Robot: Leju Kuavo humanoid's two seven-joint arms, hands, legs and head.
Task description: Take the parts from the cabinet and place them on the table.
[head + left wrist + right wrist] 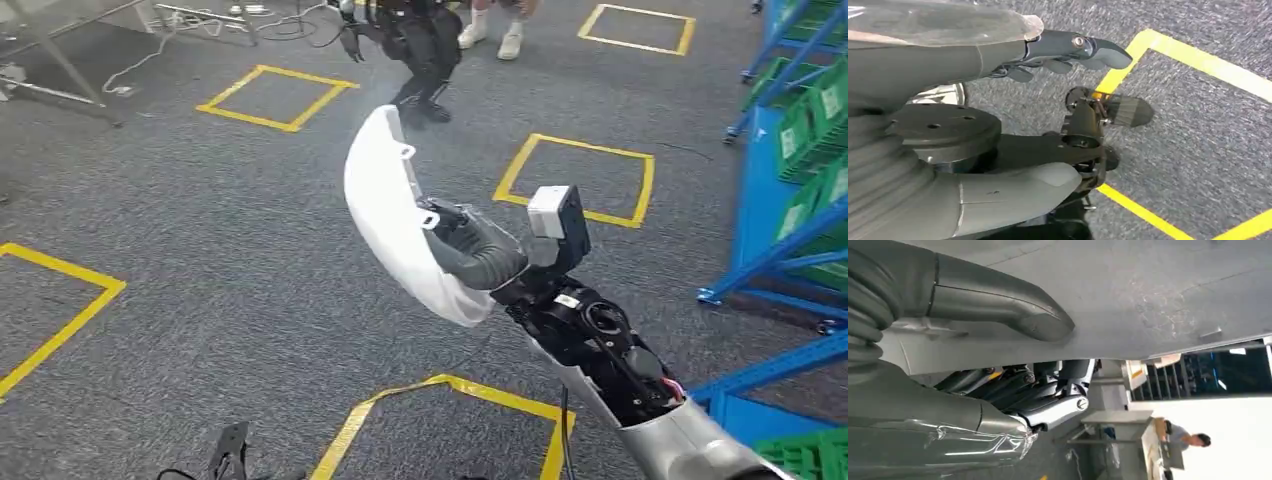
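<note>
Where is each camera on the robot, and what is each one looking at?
Head view: high on the body, looking down at the grey carpet with yellow tape squares; the right hand holds a curved white part.
Left wrist view: behind the left hand, hanging, looking down at the carpet and yellow tape.
Right wrist view: behind the right hand, its thumb against the white part, with a person beyond.
Shared: head and right wrist both see the white part; head and left wrist both see the carpet.
</note>
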